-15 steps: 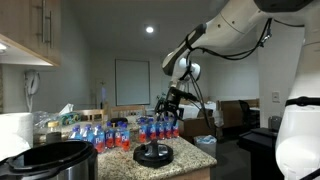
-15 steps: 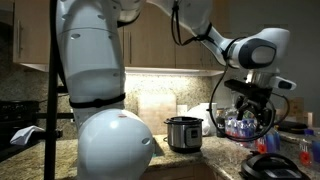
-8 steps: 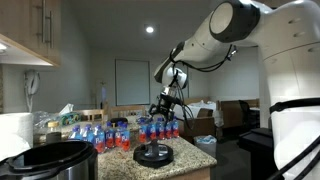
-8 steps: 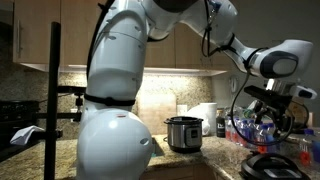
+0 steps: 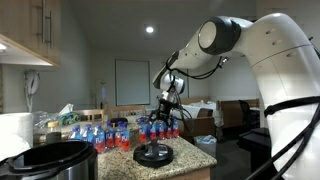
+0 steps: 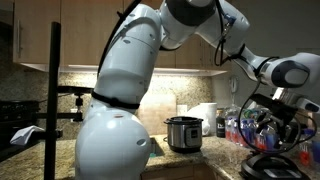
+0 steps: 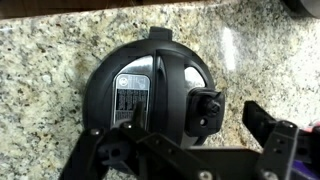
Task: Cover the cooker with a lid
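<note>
Lid (image 7: 150,95) lies flat on the granite counter (image 7: 40,70), well apart to the right of the open cooker (image 5: 55,158). Gripper (image 5: 165,118) hovers above the lid, fingers (image 7: 268,125) spread, empty. Grasp, carry and seating all remain.

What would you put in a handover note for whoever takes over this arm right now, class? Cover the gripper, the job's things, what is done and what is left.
Gripper: open and empty, hovering above the lid, not touching it.
Lid: lies flat on the granite counter with its knob facing up.
Cooker: stands apart from the lid on the counter, uncovered.
Done: gripper lined up over the lid.
Left: lower, grip the knob, lift, carry the lid across and set it on the cooker.
</note>
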{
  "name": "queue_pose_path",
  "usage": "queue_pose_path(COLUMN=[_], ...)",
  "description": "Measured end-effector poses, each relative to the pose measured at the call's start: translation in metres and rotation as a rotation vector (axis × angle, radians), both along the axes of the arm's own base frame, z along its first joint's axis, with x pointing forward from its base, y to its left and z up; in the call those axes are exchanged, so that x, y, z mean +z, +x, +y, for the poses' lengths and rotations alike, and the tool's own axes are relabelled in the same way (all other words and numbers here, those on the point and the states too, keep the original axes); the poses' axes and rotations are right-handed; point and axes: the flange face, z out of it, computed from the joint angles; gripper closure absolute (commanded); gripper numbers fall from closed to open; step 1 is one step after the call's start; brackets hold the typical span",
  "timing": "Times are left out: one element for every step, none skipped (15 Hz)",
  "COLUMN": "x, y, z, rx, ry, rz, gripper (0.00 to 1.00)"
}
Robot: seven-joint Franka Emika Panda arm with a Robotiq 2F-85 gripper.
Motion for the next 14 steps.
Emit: queue_pose_path(x=[0.000, -0.001, -0.004, -0.009, -0.015, -0.022, -0.030, -0.039, -0.047, -0.056, -0.064, -0.072, -0.080, -0.088], y=[0.000, 0.001, 0.001, 0.001, 0.003, 0.005, 0.008, 0.010, 0.013, 0.014, 0.016, 0.017, 0.017, 0.016], z=[0.000, 0.001, 0.001, 0.000, -0.003, -0.007, -0.013, -0.019, -0.026, -0.032, -0.037, -0.042, -0.047, -0.050], rx=[0.001, 0.002, 0.001, -0.001, -0.008, -0.017, -0.029, -0.042, -0.051, -0.059, -0.065, -0.067, -0.062, -0.052], ry=[0.000, 0.002, 0.004, 0.007, 0.014, 0.027, 0.044, 0.063, 0.081, 0.101, 0.123, 0.148, 0.177, 0.208], rz=[-0.001, 0.001, 0.005, 0.011, 0.017, 0.020, 0.019, 0.014, 0.010, 0.003, -0.010, -0.025, -0.043, -0.066], gripper=[0.00, 0.00, 0.00, 0.00, 0.00, 0.00, 0.00, 0.00, 0.00, 0.00, 0.00, 0.00, 0.00, 0.00])
